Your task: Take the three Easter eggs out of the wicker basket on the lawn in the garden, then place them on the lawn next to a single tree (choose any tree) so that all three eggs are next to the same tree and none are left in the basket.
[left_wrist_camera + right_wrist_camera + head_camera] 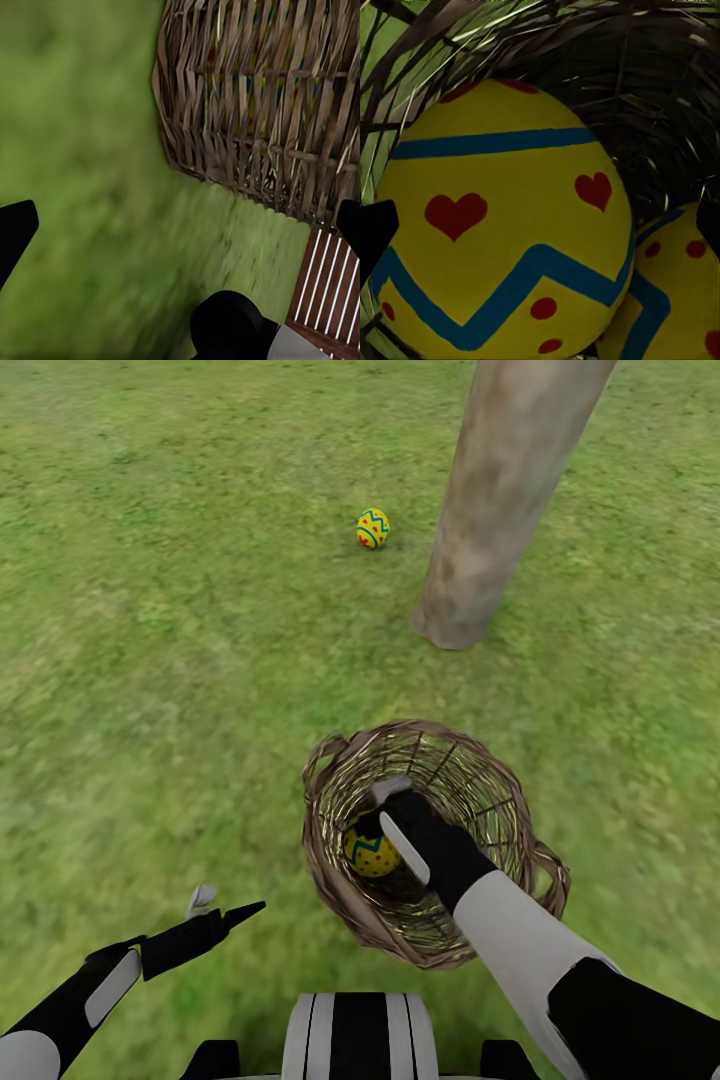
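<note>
- Green lawn [150,610] spreads around you on every side, bare but for a few things.
- Ahead on your right stands the tree [510,500], its thick grey-brown trunk leaning slightly in the head view; it looks like your chosen drop spot.
- Close in front of your base sits the wicker basket [500,800], tilted a little toward you, so its mouth is open to your reach.
- Your right gripper [392,822] is down inside it with the jaws spread, one finger either side of the egg in the basket [368,854], not yet pinching; from the right wrist camera that egg [502,225] looms close, and a second egg [675,292] lies touching it.
- Your left gripper [228,906] hovers low over the grass beside the basket, open and empty, out of the way.
- One placed egg [373,528] already rests on the grass near the trunk.
</note>
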